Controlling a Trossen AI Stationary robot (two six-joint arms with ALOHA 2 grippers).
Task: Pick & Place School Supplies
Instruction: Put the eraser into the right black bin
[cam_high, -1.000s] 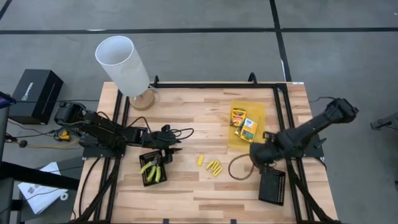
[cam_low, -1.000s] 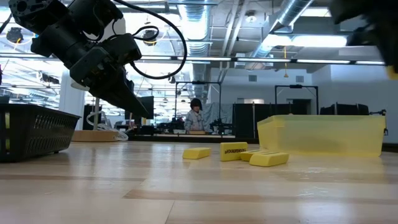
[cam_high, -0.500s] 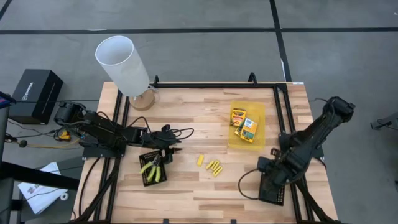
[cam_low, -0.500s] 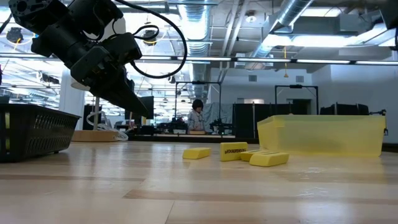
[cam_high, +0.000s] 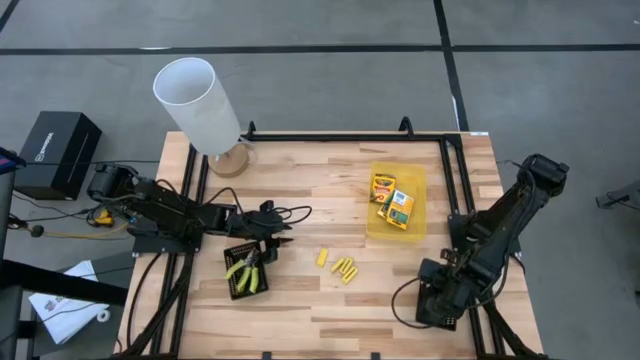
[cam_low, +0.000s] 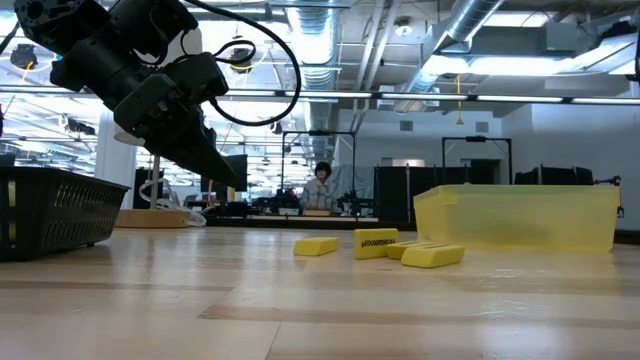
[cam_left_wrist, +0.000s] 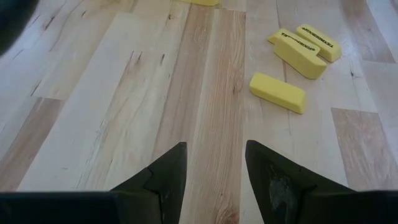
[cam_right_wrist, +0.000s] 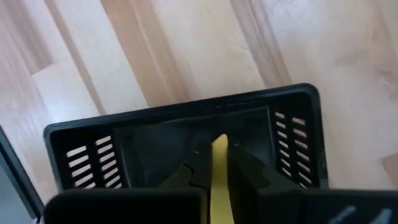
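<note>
My right gripper (cam_right_wrist: 217, 163) is shut on a short yellow stick (cam_right_wrist: 218, 149) over the right black mesh tray (cam_right_wrist: 292, 99), which my right arm mostly covers in the high view (cam_high: 447, 312). My left gripper (cam_left_wrist: 214, 168) is open and empty above bare wood, beside the left black mesh tray (cam_high: 232, 285). That tray holds the plier-like tool (cam_high: 246, 268). Several yellow sticks (cam_high: 340, 266) lie flat on the table's middle and show ahead of my left fingers (cam_left_wrist: 278, 92). Three printed boxes (cam_high: 392, 198) lie in the yellow tray (cam_high: 416, 180). My right gripper pinches the yellow stick between its two fingers (cam_right_wrist: 245, 167). The stick lies along the fingers, and its free end (cam_right_wrist: 218, 142) juts past the tips. The fingers come from above, pointing down into the black tray. I cannot tell whether the stick touches the tray's bottom.
A white lamp shade (cam_high: 196, 103) on a wooden base stands at the far left corner. A black frame (cam_high: 455, 185) runs along the table's sides. In the low view the yellow tray (cam_low: 520, 215) stands at the right and a black tray (cam_low: 50, 212) at the left. A person shows far behind.
My right gripper has gone toward the table's near edge and a little right, from beside the yellow tray to over the right black mesh tray, with its cable loop trailing after it. My left arm has kept still.
</note>
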